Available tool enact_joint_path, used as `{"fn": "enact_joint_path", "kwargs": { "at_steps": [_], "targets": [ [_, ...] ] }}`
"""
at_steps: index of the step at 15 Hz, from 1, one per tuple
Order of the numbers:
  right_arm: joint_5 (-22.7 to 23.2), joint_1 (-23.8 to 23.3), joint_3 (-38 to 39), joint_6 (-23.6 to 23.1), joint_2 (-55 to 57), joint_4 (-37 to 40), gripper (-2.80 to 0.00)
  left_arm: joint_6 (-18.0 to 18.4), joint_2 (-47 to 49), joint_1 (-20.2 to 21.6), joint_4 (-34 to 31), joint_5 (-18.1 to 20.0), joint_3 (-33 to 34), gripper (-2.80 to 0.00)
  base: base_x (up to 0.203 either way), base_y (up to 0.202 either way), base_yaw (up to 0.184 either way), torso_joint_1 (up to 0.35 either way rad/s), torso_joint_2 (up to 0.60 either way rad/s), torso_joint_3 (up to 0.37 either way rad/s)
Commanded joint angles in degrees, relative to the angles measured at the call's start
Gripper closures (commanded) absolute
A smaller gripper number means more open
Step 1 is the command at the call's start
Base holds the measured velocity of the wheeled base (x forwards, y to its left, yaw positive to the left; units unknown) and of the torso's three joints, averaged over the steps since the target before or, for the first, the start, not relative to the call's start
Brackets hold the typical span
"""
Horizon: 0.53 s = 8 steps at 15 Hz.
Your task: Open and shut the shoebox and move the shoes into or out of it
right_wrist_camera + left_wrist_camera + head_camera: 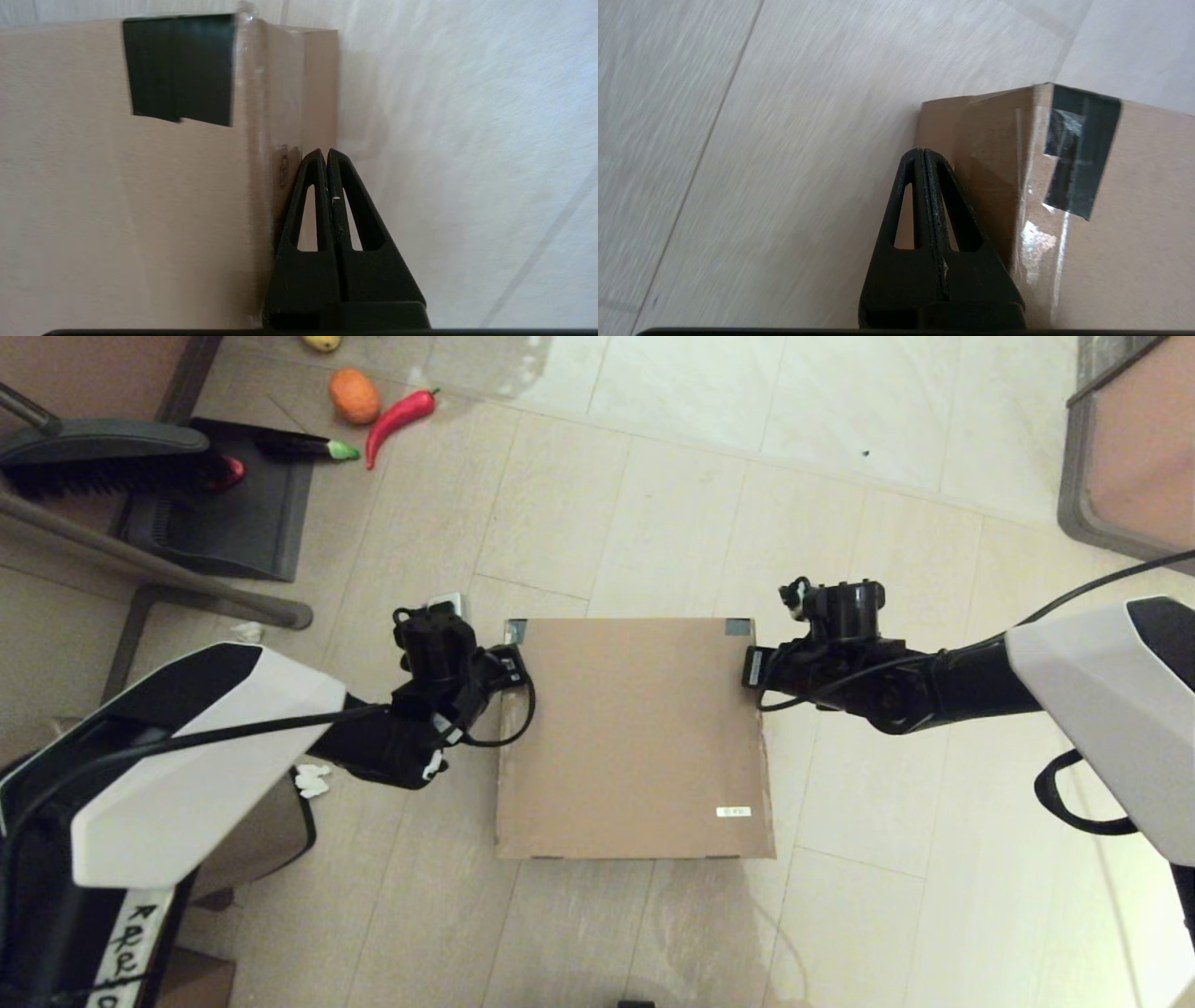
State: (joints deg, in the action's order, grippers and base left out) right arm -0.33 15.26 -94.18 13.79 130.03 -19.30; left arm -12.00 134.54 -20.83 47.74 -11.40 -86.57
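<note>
The left gripper [923,154] has its two black, triangular, slotted fingers [911,210] pressed flat together with nothing between them. It sits just beside the shoebox [635,737], against the box's left wall near the far left corner. The right gripper [326,153] is built the same way, matte black plastic with cut-out windows, its fingers [343,210] likewise closed on nothing, and it sits against the shoebox's right wall near the far right corner. Whether either tip actually touches the cardboard cannot be told.

The shoebox is plain brown cardboard, flat and squarish, and it lies on the floor [653,523] between the two grippers with its lid down. Black tape [1078,149] wraps the lid's far left corner, and another black tape patch [180,70] covers the far right one; glossy clear tape runs down the box's edges beside both. A small white label [733,812] sits on the lid near the box's near right corner; its print is too small to read. The box's inside is hidden by the lid.

The floor is pale, faintly grained tile with thin grout lines. Beyond the shoebox's far left corner lie a red chili pepper [400,420], an orange fruit [354,395], and a dark eggplant [299,446] that rests on a black dustpan [238,513]; a black brush [103,462] lies on the dustpan's left part. A yellow item is cut off at the edge beyond them.
</note>
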Motion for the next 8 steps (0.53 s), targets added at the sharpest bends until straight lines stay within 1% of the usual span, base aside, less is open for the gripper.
{"fn": "enact_joint_path", "kwargs": {
  "at_steps": [1,3,5,7,8],
  "targets": [
    [-0.25,-1.41,0.31,-0.38,-2.41,-0.06,0.0,0.0,-3.29,0.69,-0.21,-0.83,-0.89,0.0,0.0,0.0,0.0,0.0,0.0,0.0],
    [-0.2,-2.64,4.56,-1.64,-8.74,0.56,0.0,0.04,-7.77,1.3,-0.88,-3.56,1.2,0.0,0.0,0.0,0.0,0.0,0.0,0.0],
    [0.49,-3.37,10.67,-3.65,-17.48,2.22,0.0,0.08,-13.05,2.3,-1.67,-5.36,5.91,0.0,0.0,0.0,0.0,0.0,0.0,0.0],
    [2.94,-3.99,20.63,-5.83,-28.24,4.14,0.0,0.12,-19.92,3.71,-1.85,-5.97,12.89,0.0,0.0,0.0,0.0,0.0,0.0,0.0],
    [4.12,-4.24,27.5,-6.65,-33.53,4.81,0.0,0.13,-23.73,4.62,-1.77,-6.08,17.57,0.0,0.0,0.0,0.0,0.0,0.0,0.0]
  ]
}}
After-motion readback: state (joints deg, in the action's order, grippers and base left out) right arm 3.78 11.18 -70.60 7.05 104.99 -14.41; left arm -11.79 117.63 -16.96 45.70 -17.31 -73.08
